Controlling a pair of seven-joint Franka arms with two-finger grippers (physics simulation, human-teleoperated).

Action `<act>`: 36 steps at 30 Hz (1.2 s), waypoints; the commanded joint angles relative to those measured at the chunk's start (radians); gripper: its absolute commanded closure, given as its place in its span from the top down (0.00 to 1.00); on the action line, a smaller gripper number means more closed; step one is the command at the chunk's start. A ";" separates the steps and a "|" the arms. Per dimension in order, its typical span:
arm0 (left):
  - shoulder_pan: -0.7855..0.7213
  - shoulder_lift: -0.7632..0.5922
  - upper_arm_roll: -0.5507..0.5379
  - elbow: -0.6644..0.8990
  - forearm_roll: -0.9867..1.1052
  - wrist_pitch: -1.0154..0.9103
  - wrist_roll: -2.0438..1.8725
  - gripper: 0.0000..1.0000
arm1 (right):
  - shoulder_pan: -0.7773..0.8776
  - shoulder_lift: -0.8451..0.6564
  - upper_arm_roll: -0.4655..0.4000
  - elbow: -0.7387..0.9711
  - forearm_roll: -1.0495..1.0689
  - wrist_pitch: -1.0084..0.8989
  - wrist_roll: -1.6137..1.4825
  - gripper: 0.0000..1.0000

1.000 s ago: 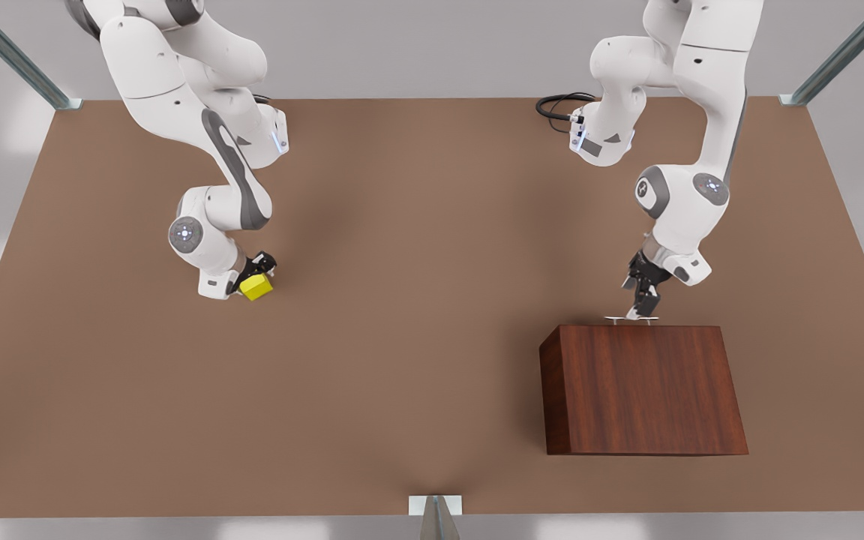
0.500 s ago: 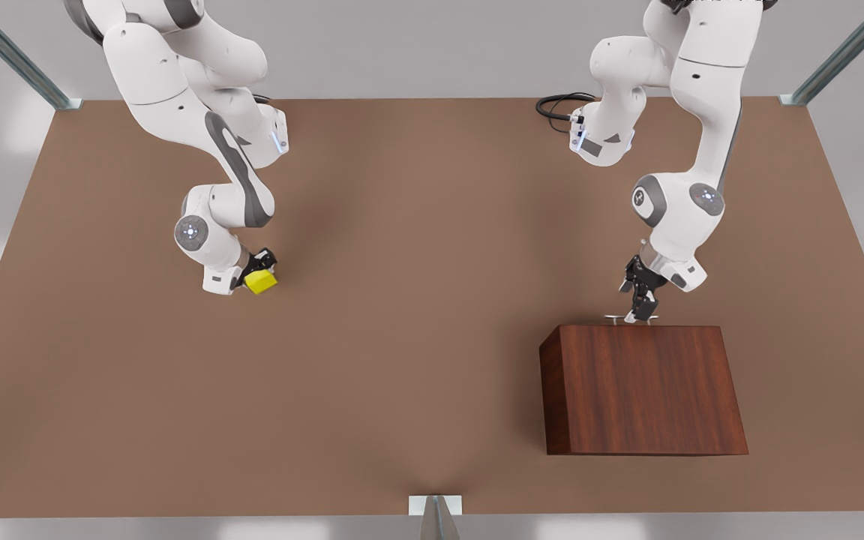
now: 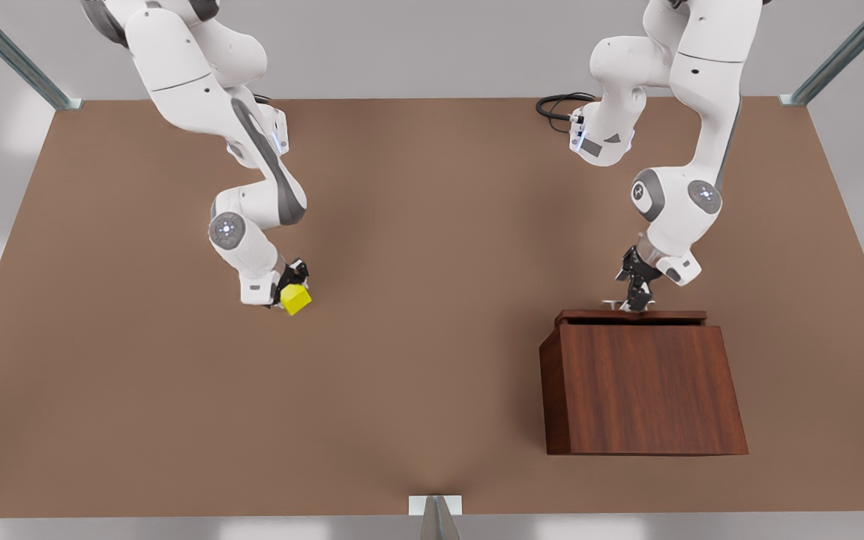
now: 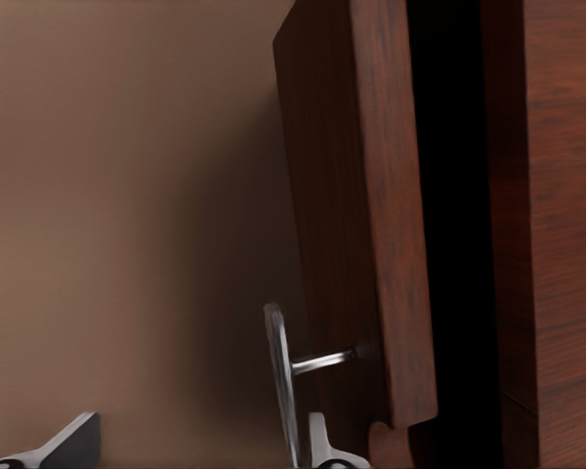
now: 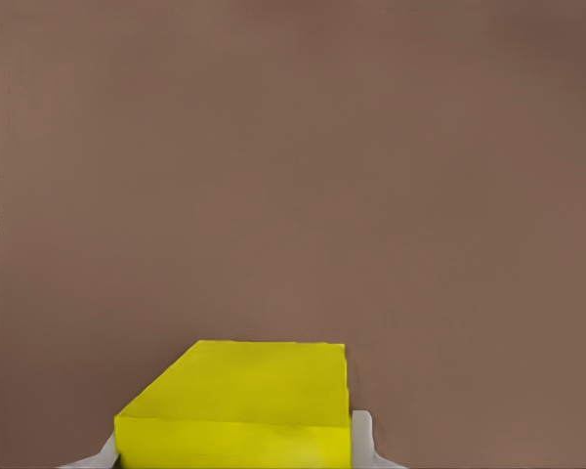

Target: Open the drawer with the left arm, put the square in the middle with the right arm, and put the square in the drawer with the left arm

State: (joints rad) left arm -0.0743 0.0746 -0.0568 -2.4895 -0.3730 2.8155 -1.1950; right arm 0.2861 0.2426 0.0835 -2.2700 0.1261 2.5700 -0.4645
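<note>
Now two steps are in hand at once. The dark reddish-brown wood-grain drawer (image 3: pixel 631 316), at four o'clock on the plain brown tabletop (image 3: pixel 432 360), is drawn slightly out, its slim silver bar handle (image 4: pixel 279 381) hooked by one finger of the open left gripper (image 3: pixel 636 298). The small bright yellow cube (image 3: pixel 296 299), at nine o'clock, is pinched in the right gripper (image 3: pixel 291 285); a further pull and a carry towards centre are judged next
</note>
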 commanded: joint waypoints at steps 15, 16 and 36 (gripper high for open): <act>0.001 -0.111 0.006 -0.086 -0.001 -0.047 -0.002 1.00 | 0.559 0.708 -0.018 1.072 -0.046 -0.244 0.460 0.54; 0.001 -0.113 0.008 -0.092 -0.001 -0.047 -0.002 1.00 | 0.564 0.731 -0.018 1.100 -0.046 -0.240 0.461 0.54; 0.001 -0.257 0.015 -0.213 -0.001 -0.088 -0.002 1.00 | -0.259 -0.124 -0.096 0.691 -0.151 -0.879 0.336 1.00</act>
State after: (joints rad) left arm -0.0732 -0.1876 -0.0427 -2.7043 -0.3744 2.7260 -1.1965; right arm 0.0005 0.1221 -0.0125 -1.5478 -0.0259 1.6545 -0.1221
